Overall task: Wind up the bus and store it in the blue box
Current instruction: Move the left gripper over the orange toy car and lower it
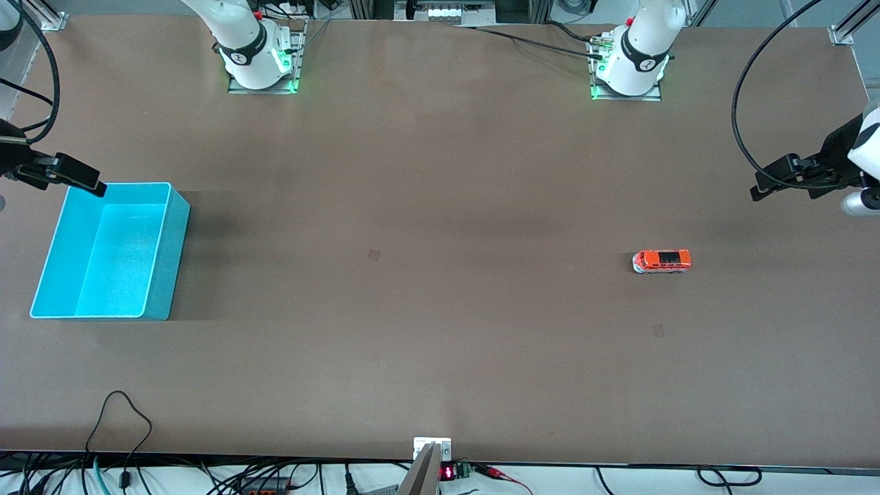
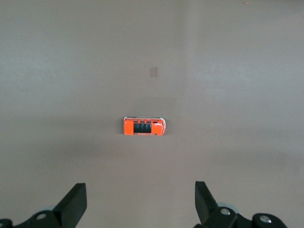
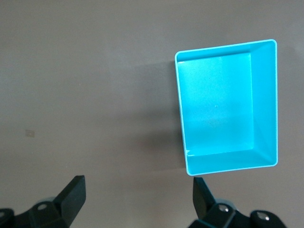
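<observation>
Robotics lab. Two white arm bases [image 1: 258,51] bolted to a bare brown table [image 1: 440,206], green status lights lit. Aluminium framing [image 1: 440,10] and loose cables [image 1: 124,426] along the edges.

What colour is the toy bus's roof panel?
Dark, nearly black, on the orange-red bus; the left wrist view shows it best.

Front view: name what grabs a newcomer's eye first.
The blue box glows bright cyan at the right arm's end of the table, empty, with the open right claw over its corner. The small orange-red bus sits alone on the brown table toward the left arm's end, the open left claw waiting above.
</observation>
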### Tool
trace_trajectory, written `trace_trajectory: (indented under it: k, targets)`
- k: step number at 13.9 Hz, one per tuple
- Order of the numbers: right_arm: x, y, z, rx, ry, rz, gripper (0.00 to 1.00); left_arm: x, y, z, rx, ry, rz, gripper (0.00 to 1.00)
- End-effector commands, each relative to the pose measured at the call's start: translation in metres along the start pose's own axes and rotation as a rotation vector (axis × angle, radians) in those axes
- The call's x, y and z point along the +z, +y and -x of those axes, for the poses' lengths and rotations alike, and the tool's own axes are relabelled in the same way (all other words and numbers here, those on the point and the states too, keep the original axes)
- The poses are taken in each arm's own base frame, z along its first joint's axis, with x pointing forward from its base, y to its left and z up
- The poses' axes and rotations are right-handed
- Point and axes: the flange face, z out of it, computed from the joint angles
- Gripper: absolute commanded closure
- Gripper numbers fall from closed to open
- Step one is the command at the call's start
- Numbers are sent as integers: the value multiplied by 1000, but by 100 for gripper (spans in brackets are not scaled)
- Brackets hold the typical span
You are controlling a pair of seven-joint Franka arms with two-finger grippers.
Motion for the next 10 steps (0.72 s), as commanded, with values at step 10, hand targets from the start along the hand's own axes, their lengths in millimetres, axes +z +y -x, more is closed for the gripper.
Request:
trace_trajectory:
  k: [10]
  targets:
    - [-4, 1, 0, -44, 16, 9, 0, 70, 9, -15, 238, -119, -14, 0]
